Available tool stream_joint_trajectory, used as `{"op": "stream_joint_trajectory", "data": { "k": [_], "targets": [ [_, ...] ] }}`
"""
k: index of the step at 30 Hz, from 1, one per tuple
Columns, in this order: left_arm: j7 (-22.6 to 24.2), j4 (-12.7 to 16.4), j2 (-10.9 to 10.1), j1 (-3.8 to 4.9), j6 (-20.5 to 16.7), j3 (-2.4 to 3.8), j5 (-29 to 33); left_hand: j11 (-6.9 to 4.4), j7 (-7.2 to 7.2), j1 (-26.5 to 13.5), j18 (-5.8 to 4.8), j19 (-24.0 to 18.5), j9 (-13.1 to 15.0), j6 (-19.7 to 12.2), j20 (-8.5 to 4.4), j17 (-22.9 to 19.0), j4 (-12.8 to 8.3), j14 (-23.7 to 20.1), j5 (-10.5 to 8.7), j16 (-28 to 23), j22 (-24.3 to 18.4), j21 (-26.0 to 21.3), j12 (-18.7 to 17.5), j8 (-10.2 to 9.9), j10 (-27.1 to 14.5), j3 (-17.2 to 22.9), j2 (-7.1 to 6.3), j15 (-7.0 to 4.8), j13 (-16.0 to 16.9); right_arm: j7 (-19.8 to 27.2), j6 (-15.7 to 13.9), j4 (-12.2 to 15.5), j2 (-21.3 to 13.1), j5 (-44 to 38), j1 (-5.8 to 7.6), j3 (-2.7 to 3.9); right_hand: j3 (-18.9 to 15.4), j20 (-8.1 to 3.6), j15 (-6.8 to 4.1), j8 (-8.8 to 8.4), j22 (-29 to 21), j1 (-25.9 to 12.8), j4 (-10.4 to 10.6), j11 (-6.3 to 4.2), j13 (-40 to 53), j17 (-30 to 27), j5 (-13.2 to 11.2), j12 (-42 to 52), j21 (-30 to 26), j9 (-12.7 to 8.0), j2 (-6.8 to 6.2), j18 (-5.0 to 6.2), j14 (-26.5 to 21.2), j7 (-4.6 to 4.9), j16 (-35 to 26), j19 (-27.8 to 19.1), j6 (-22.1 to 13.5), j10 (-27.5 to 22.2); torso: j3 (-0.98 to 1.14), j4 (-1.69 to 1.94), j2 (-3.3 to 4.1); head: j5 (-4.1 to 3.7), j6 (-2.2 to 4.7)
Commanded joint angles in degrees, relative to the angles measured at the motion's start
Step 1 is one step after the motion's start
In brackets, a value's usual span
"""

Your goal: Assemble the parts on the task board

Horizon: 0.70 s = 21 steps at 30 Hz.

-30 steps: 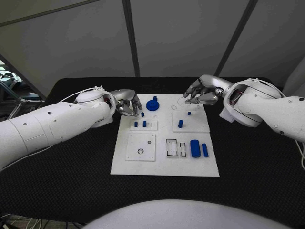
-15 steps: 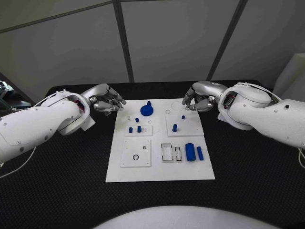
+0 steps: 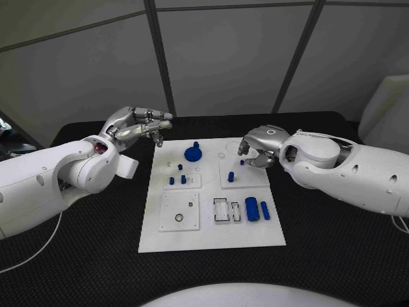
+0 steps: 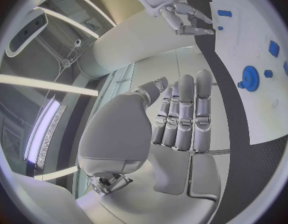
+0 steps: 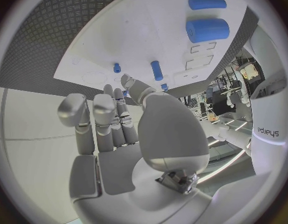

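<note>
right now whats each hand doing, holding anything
Left hand: open, fingers extended, holds nothing, raised off the task board's far left corner.
Right hand: fingers curled in, holds nothing, over the board's far right part.

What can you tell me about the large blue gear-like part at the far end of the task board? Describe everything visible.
The blue gear-like part is a round, flat disc with a short knob at its far edge, in matte blue plastic by its look. It sits on the white task board at its far end, left of centre. Neither hand touches it: the left hand is raised off the board's left side.
</note>
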Motion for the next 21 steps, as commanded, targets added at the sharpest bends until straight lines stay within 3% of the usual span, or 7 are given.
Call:
{"op": "stream_joint_trajectory", "data": {
  "k": [1,8,21],
  "targets": [
    [3.99,0.61,0.07,0.0,-0.14,0.05,8.63,0.12,0.08,-0.05,0.7,-0.37,-0.02,0.39,0.13,-0.07,-0.09,-0.24,-0.29,-0.4,-0.06,-0.42,0.22,0.21,0.19,-0.4,0.46,-0.01,0.1,0.58,-1.19,-0.29,0.4,-5.68,-0.22,-0.23,0.38,0.04,0.41,-0.36,0.04,-0.06,-0.08,-0.18,-0.34,-0.15,0.3,-0.39,0.2,-0.03,-0.64,0.71,0.23,-0.07,-0.28,0.43,-0.35,-0.58,0.01,0.06,0.06,-0.03,0.11],
    [4.62,1.24,0.18,-0.07,-0.35,0.05,9.46,0.1,0.07,0.1,0.72,-0.41,-0.02,0.44,0.11,-0.15,-0.17,-0.32,-0.28,-0.44,-0.11,-0.52,0.33,0.23,0.25,-0.46,0.53,-0.04,0.13,1.53,-1.31,-1.03,1.33,-8.44,-1.18,-0.55,1.29,-0.08,0.24,-0.6,0.35,0.28,-0.48,-0.44,-1.11,0.08,0.5,-0.51,0.39,0.05,-0.47,0.68,0.36,-0.4,0.03,0.6,-0.07,-0.52,0.03,0.09,0.09,-0.03,0.12],
    [4.44,1.4,0.21,-0.09,-0.14,0.05,9.59,0.14,0.17,0.21,0.72,-0.46,-0.05,0.4,0.1,-0.28,-0.27,-0.43,-0.3,-0.48,-0.19,-0.67,0.44,0.2,0.2,-0.65,0.52,-0.03,0.15,1.32,-2.42,-1.78,2.01,-9.41,-1.57,-0.6,3.24,-0.23,0.19,-0.94,1.21,0.54,-1.01,-0.39,-2.45,0.39,-0.11,-0.82,1.0,0.1,0.06,0.53,0.56,-0.3,0.55,1.06,0.35,-0.39,0.04,-0.01,0.09,0.08,0.07]
  ]
}}
